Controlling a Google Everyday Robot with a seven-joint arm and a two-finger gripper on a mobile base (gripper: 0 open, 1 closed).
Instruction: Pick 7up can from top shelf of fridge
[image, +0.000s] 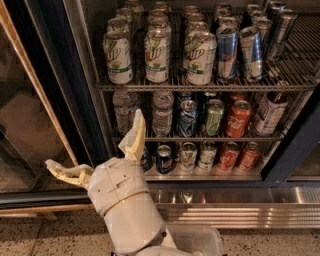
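Three 7up cans stand at the front of the top shelf (200, 87) of the fridge (75, 75): left 7up can (118, 58), middle one (157, 56), right one (200, 57), with more rows behind. My gripper (97, 150) is low and in front of the fridge's lower left, well below the top shelf. It is open, one finger (135, 136) pointing up toward the middle shelf, the other (65, 172) stretched out left. Nothing is between them.
Blue-and-silver Red Bull cans (240, 50) fill the right of the top shelf. Water bottles (125, 107), a green can (213, 117) and a Coca-Cola can (237, 118) sit on the middle shelf. Small cans line the bottom shelf. The glass door (30, 115) is at left; a ribbed steel panel (240, 210) runs below.
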